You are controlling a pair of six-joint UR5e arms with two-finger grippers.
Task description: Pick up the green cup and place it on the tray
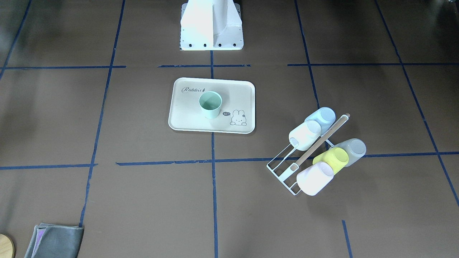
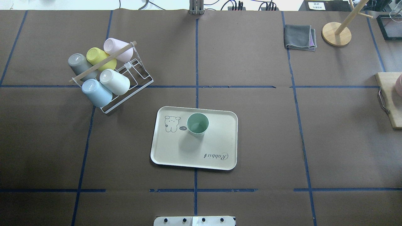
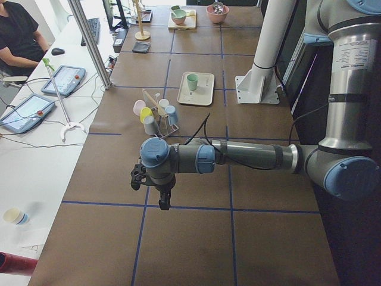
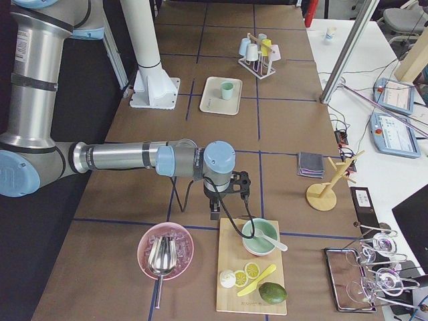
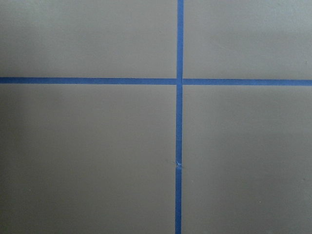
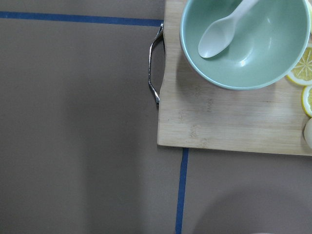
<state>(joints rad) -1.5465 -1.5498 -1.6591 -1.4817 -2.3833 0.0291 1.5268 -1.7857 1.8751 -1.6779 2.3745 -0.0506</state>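
The pale mint-green cup (image 1: 210,104) stands upright, mouth up, on the cream tray (image 1: 186,118) near the bunny drawing. It shows the same way from overhead: cup (image 2: 198,124) on tray (image 2: 220,147). Neither gripper is near it. My left gripper (image 3: 162,201) hangs over bare table far out at the left end. My right gripper (image 4: 215,212) hangs over the table at the right end, beside a wooden board. Both show only in the side views, so I cannot tell whether they are open or shut. The wrist views show no fingers.
A white wire rack (image 2: 125,91) with several cups, among them a yellow-green cup (image 2: 96,57) and a pale blue cup (image 2: 95,92), stands left of the tray. A grey cloth (image 2: 300,37) and a wooden stand (image 2: 337,34) are at the far right. The wooden board (image 6: 234,117) bears a green bowl (image 6: 248,44).
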